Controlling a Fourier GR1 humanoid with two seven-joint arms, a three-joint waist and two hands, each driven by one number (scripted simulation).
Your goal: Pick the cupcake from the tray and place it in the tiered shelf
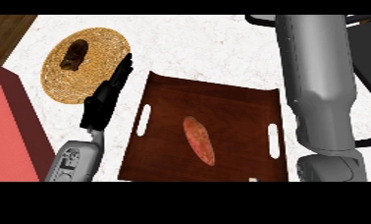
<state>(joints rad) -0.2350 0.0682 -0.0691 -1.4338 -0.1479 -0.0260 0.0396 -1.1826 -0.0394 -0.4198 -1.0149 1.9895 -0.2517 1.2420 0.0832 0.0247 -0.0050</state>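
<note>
My left hand [107,98] rests with its black fingers straight, holding nothing, on the white marble desk [203,46] between the round woven straw mat [101,46] — carrying a dark brown oblong item — and the dark wooden tray [232,105]. My right forearm [315,85] stretches toward the black tiered shelf [358,46] — I cannot tell that hand's state.

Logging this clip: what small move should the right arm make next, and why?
Probably lower the right hand onto the shelf and release, if it holds the cupcake. The right forearm reaches to the dark shelf at upper right, hand out of view; the tray holds a reddish oblong item and a small whitish thing at its near edge.
</note>
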